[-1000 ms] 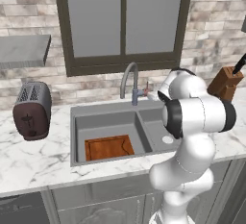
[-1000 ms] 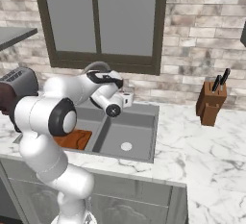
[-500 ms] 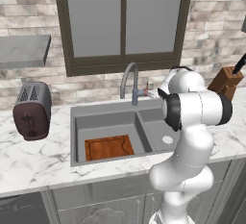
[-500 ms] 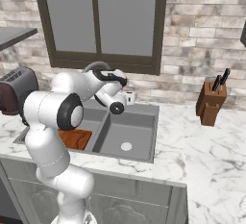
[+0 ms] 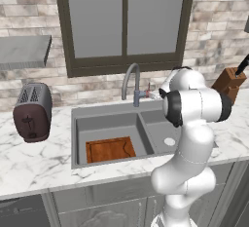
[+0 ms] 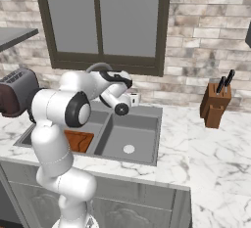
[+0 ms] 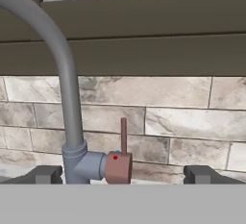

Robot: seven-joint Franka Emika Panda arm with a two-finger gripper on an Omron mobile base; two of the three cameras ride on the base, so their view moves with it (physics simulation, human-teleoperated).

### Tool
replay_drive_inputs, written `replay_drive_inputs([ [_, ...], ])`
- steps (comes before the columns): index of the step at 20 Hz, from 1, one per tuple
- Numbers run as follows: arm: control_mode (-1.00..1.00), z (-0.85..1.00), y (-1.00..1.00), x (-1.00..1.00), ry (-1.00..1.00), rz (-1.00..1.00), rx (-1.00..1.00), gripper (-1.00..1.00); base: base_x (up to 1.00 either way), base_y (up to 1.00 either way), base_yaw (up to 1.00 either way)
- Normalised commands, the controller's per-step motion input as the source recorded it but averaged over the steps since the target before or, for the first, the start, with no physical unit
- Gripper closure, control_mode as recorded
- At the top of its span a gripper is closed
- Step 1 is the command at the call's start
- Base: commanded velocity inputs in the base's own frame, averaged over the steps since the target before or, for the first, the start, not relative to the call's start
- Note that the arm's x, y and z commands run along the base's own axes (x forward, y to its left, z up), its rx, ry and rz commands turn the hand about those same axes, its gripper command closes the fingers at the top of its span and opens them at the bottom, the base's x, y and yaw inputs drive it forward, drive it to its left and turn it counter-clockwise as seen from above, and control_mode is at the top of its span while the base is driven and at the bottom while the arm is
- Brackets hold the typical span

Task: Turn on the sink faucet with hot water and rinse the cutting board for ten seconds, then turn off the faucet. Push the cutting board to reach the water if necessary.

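Our hand (image 7: 123, 176) is spread wide, facing the tall grey gooseneck faucet (image 7: 67, 98) and its reddish lever (image 7: 123, 136). We may overshoot and push the lever toward cold, while the reddish-brown wooden cutting board (image 5: 110, 149) sits left of the spout.

Brick wall (image 5: 214, 36) in pale grey-brown, behind a white marble counter (image 5: 34, 162). Dark-framed two-pane window (image 5: 125, 21) above. Grey shelf (image 5: 24, 50) on the wall at left. Dark red toaster (image 5: 32, 111) on counter, left; brown knife block (image 6: 214, 104) with black handles, right. Grey cabinet fronts (image 6: 132, 207) below, even flat lighting
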Motion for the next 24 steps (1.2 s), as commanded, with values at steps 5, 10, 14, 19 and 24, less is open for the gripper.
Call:
replay_drive_inputs([
  [5,-1.00,-0.07,-0.04,0.11,0.00,0.00,0.01,-1.00,0.00,0.00,0.00],
  [10,-1.00,-0.05,0.00,0.21,0.00,0.00,0.00,-1.00,0.00,0.00,0.00],
  [14,-1.00,-0.05,0.00,0.24,0.00,0.00,0.00,-1.00,0.00,0.00,0.00],
  [19,-1.00,-0.06,0.00,0.22,0.00,0.00,0.00,-1.00,0.00,0.00,0.00],
  [24,-1.00,-0.06,0.00,0.26,0.00,0.00,0.00,-1.00,0.00,0.00,0.00],
])
